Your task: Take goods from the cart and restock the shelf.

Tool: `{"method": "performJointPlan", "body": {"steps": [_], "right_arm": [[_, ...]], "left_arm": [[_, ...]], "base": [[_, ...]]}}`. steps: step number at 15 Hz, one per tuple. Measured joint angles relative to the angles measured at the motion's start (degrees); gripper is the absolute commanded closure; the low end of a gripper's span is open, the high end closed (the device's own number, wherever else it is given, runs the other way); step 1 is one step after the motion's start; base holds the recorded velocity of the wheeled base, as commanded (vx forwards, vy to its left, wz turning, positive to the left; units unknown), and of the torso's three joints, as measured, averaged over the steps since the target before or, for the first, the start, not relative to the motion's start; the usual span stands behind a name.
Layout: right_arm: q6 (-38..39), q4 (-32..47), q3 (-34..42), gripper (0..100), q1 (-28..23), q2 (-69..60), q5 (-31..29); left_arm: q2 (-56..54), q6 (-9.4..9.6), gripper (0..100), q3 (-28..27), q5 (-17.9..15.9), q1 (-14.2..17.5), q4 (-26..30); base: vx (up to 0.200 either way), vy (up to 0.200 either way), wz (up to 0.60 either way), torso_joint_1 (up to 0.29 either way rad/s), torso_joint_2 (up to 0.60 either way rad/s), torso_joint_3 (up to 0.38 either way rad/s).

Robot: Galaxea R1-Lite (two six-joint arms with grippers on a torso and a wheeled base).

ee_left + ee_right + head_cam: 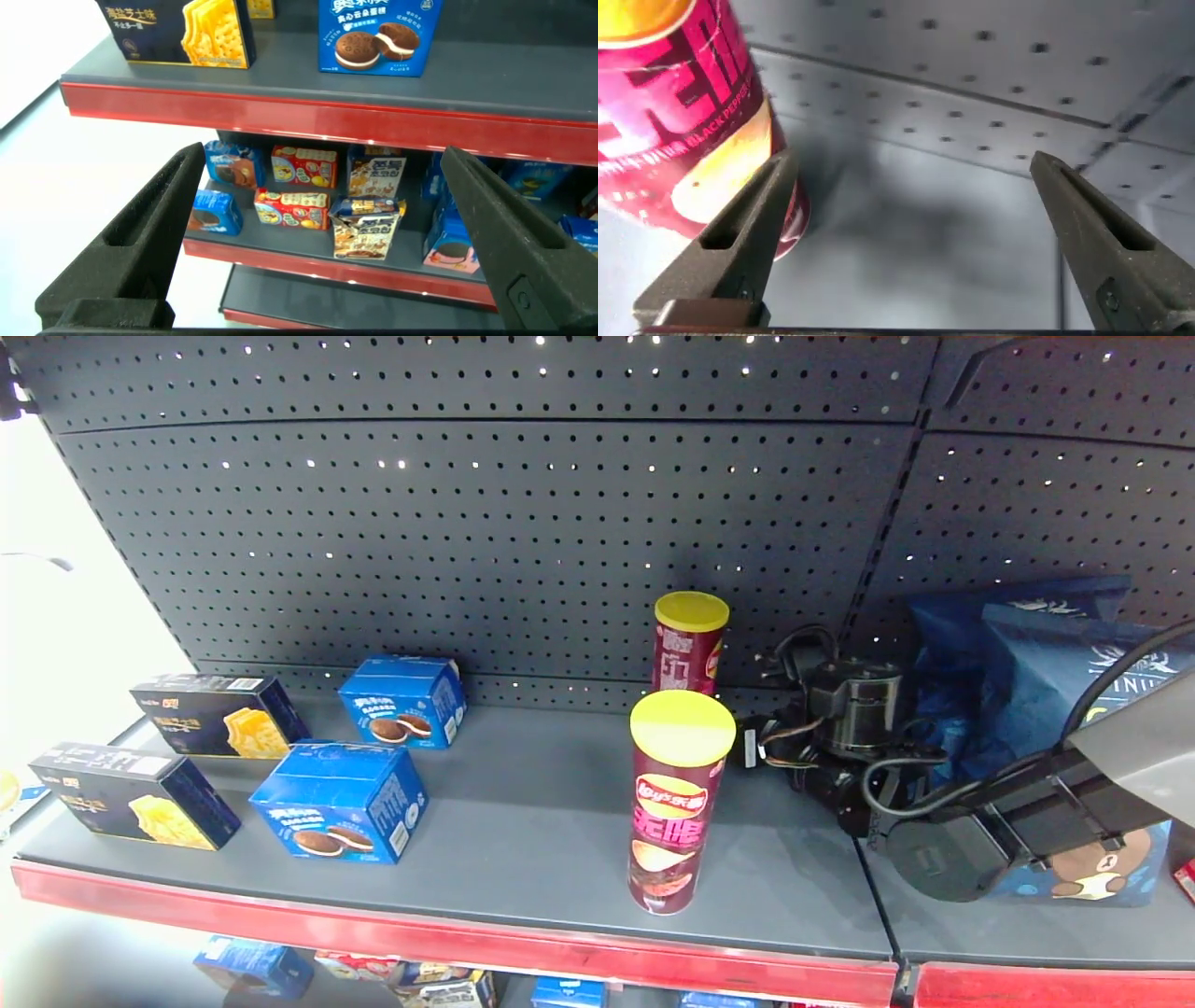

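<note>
Right gripper gapes wide, empty, beside the rear can mid-frame at the shelf back; left gripper wide too. Placing looks done; next, retreat without clipping the front can.

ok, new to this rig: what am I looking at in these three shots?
A two-armed robot is restocking a store shelf. The head view looks down on it: two dark cracker boxes, two blue cookie boxes, two yellow-lidded chip cans, and blue bags at the right. The other two pictures come from a camera on each wrist. The right gripper is open over the shelf, with the rear can beside one finger, not gripped. The left gripper is open and empty, lower down, facing the stocked shelf below.
</note>
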Motion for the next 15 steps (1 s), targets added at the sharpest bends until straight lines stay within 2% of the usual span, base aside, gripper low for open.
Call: {"method": "performJointPlan", "body": {"steps": [4,10,15], "right_arm": [[-0.10,-0.09,0.50,0,1.55,-0.55,-0.05],[-0.79,-0.16,2.89,0,1.02,-4.57,-0.05],[-4.56,-0.71,11.93,0,0.69,-15.21,0.41]], "left_arm": [[0.00,0.00,0,0.00,0.00,-0.02,0.00],[0.00,0.00,0,0.00,0.00,0.01,0.00],[0.00,0.00,0,0.00,0.00,0.01,0.00]], "base": [[0.000,0.000,0.00,0.000,0.00,0.000],[0.000,0.000,0.00,0.000,0.00,0.000],[0.000,0.000,0.00,0.000,0.00,0.000]]}}
